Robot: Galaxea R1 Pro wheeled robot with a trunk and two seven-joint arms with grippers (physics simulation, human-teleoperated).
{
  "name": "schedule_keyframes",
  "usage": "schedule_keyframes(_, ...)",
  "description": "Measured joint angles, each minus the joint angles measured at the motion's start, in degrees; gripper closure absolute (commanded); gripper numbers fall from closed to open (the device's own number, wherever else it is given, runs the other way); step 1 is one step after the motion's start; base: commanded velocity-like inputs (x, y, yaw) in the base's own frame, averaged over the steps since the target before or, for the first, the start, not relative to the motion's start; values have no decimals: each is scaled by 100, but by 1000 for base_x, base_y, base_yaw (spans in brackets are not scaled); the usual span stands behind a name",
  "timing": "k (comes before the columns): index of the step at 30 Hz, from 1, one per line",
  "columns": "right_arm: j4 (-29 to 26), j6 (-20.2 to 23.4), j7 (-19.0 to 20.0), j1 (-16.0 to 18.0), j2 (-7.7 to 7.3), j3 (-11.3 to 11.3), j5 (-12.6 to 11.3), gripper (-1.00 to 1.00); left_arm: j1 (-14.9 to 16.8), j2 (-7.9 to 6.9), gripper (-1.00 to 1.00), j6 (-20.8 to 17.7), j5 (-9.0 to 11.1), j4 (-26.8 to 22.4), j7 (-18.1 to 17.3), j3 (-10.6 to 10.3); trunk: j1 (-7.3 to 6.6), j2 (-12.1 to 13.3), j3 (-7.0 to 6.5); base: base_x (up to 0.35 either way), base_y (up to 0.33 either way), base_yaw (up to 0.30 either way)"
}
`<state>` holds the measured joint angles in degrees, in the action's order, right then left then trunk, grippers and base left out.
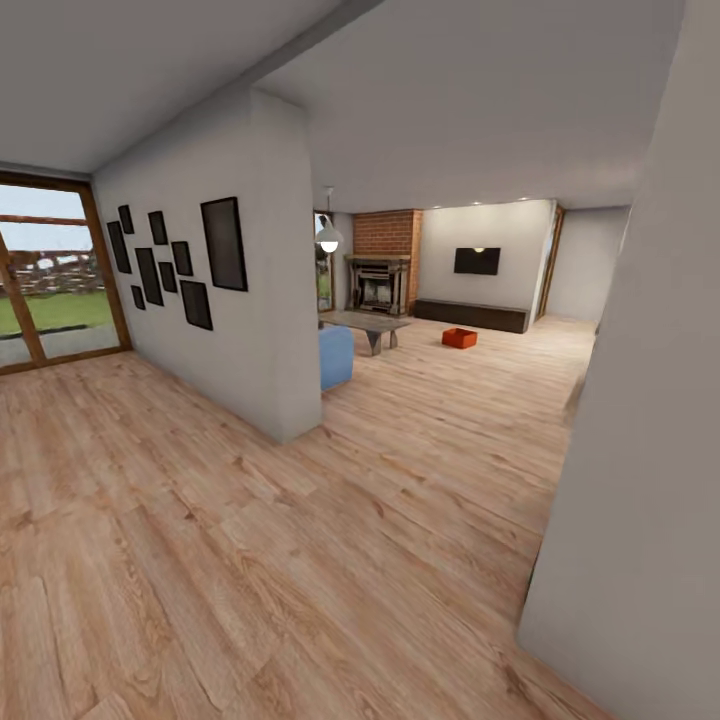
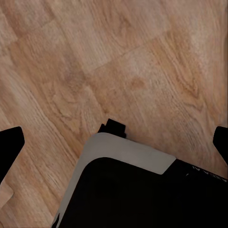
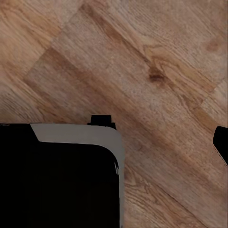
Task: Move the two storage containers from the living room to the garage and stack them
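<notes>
One orange-red storage container (image 1: 459,338) sits far ahead on the pale wood-plank floor of the living room, in front of the long dark cabinet (image 1: 470,315). In the left wrist view my left gripper (image 2: 115,142) is open, its black fingertips (image 2: 10,145) far apart over the wood floor with nothing between them. My right gripper (image 3: 115,145) also hangs over bare planks. One of its fingertips (image 3: 221,142) shows at the frame's edge, the other is lost against my dark base, and it holds nothing.
A white partition wall (image 1: 270,330) with black picture frames stands ahead left, a blue seat (image 1: 336,357) and a low table (image 1: 368,325) behind it. A grey wall (image 1: 640,450) is close on my right. Brick fireplace (image 1: 381,262) and TV (image 1: 476,261) are at the far end. Open floor leads between the walls.
</notes>
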<state>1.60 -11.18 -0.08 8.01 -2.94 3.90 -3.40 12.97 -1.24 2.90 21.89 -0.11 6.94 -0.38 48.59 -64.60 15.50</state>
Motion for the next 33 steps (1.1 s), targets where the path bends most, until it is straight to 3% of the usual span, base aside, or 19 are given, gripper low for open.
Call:
schedule_keyframes(23,-1,-1,0,0,-5,0,-2,-100,0,-9,-100,-24,0,0,0,0,0,0,0,322,0,0)
schedule_keyframes(33,-1,-2,0,-1,3,0,-2,-100,1,-8,-100,-24,-1,2,0,0,0,0,0,322,0,-189)
